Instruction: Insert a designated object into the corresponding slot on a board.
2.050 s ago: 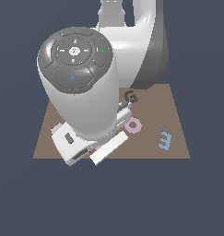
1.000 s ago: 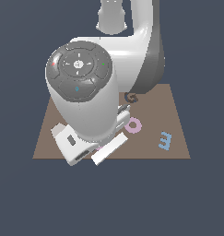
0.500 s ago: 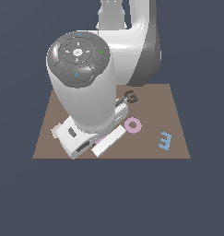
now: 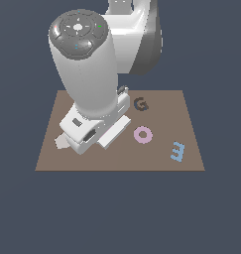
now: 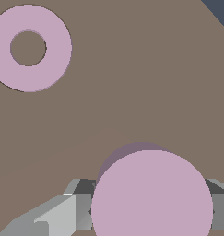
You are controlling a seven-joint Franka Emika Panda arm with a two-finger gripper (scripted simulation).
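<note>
Pink disc (image 5: 151, 193), lower toward board (image 5: 132, 92).

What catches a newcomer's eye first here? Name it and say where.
The big white arm fills the exterior view, standing over the brown board and hiding much of it. In the wrist view, the pale pink disc sits between the gripper fingers, with the pink ring lying apart on the board.

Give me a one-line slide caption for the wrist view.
Wrist view: gripper holding the pink disc just above the brown board, pink ring lying nearby.
</note>
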